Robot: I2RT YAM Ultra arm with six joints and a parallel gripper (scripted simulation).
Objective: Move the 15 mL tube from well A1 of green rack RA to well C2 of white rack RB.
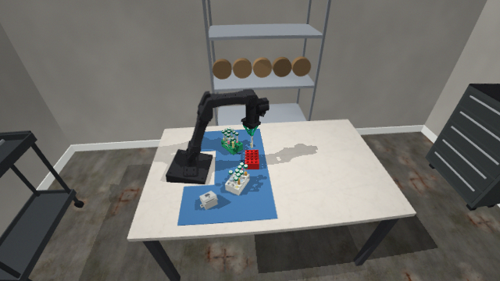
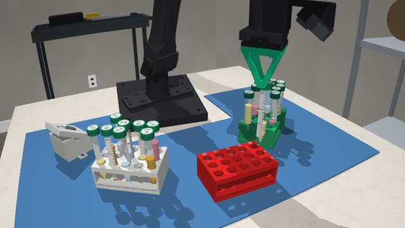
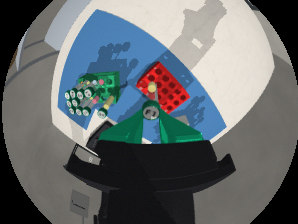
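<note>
My gripper (image 2: 264, 85) has green fingers and is shut on the top of a 15 mL tube (image 2: 262, 117) with yellow liquid in its tip. The tube hangs upright in the air, out of any well, beside the green rack RA (image 2: 266, 129) on the side facing the red rack QR (image 2: 237, 169). The top view shows the held tube (image 1: 252, 140) just above the far end of the red rack (image 1: 252, 158). The white rack RB (image 2: 130, 168) stands farther left with several green-capped tubes. In the wrist view the tube's cap (image 3: 150, 111) sits between my fingers.
Several capped tubes stand in the green rack (image 1: 231, 144). The red rack's wells are empty. The grey DONE button box (image 2: 68, 140) stands left of the white rack on the blue mat (image 2: 190, 177). The arm's black base (image 2: 161, 101) is behind the racks.
</note>
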